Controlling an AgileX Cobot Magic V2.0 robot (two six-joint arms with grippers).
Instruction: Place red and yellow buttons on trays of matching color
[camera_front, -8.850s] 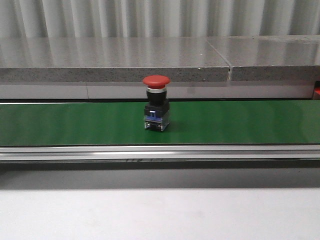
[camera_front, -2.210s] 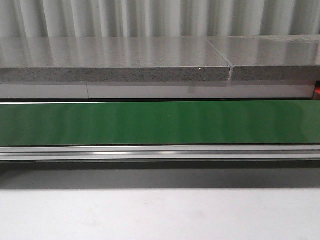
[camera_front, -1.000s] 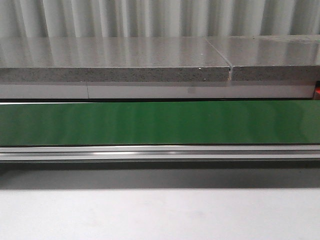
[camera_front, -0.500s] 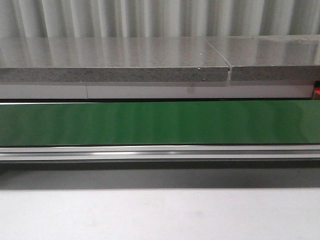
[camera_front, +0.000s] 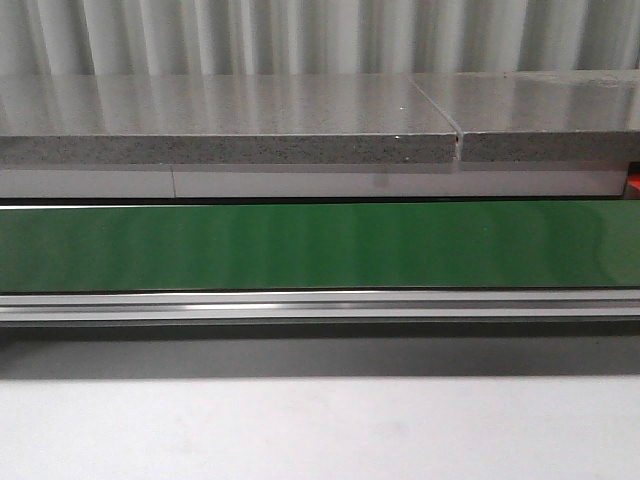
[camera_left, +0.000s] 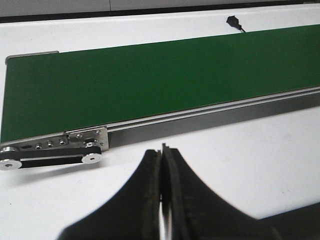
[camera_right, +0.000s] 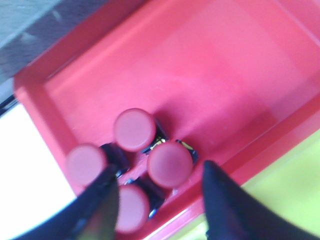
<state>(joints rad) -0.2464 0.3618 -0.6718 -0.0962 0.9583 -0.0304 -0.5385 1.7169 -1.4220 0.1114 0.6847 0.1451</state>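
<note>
Right gripper (camera_right: 157, 200): hanging over the red tray, fingers spread apart with nothing between them; one dark finger (camera_right: 102, 197) overlaps a button cap, the other stands off to the side of the cluster.
Red buttons (camera_right: 170, 163): four of them, red caps up, bunched close together in one corner of the tray, their black bodies touching or nearly so.
Red tray (camera_right: 210, 80): most of its floor is bare; the buttons sit by the rim nearest the fingers.
Yellow tray (camera_right: 290, 190): only a yellow-green edge shows, right beside the red tray's rim; I cannot see whether anything is in it.
Left gripper (camera_left: 163, 165): fingers pressed together with nothing in them, parked over the white table (camera_left: 260, 150) just on the near side of the conveyor.
Green belt (camera_front: 320, 245): bare in both the front and left wrist views, no button on it.
Stone ledge (camera_front: 230, 120): beyond the belt, grey, nothing on it.
Step in hand: looks to me like a red button has just been let go into its tray, the release end of a placement.
Next move: I would judge the right arm must lift straight clear without nudging the crowded caps, then go to the belt and wait for another button, checking its colour before choosing a tray.
</note>
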